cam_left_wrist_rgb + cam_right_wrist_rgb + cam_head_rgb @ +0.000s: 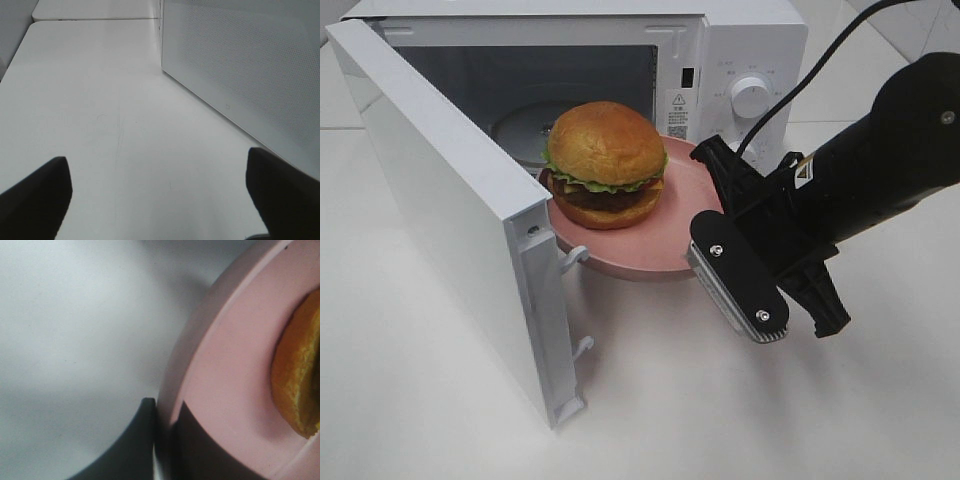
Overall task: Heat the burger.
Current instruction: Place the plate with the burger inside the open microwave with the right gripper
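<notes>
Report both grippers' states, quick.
Left gripper: open, holding nothing.
Right gripper: shut on the rim of the pink plate, which carries the burger.

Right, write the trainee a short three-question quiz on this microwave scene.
1. True or false: the microwave door stands open.
2. The right claw supports the burger by gripping: A the bun, B the rim of the pink plate, C the lettuce.
3. Fill in: the left claw holds ____.

Key: 1 true; 2 B; 3 nothing, it is open over the bare table.
</notes>
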### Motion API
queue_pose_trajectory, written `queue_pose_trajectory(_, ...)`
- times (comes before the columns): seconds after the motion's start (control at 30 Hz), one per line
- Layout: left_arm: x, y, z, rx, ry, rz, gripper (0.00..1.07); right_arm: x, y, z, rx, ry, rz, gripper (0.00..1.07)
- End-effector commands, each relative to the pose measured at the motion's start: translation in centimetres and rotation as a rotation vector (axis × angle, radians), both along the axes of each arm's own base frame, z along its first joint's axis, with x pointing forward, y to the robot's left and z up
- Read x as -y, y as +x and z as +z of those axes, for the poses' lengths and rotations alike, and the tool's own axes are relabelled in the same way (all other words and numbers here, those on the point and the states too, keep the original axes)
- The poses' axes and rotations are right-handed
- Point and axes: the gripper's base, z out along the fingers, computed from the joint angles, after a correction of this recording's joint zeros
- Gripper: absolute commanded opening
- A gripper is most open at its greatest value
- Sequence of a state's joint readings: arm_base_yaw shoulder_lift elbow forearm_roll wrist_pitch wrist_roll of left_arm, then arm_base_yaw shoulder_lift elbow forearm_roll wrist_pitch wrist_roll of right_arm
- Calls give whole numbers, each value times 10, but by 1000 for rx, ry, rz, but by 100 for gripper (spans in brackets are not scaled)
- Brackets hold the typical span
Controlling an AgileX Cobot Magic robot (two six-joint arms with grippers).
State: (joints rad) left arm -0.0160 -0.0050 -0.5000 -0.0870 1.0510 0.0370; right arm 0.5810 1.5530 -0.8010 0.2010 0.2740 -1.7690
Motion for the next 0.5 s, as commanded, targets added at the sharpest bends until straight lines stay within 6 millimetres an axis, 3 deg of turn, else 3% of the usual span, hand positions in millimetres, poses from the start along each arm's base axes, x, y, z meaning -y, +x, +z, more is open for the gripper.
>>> queue_pose_trajectory(0.03,0,-3,1,38,-6,-5,86,-8,9,9,75,30,8,0)
queue_pose_trajectory(0.5,0,-3,1,38,-6,-6,86,-30,30,5,74,13,46,0)
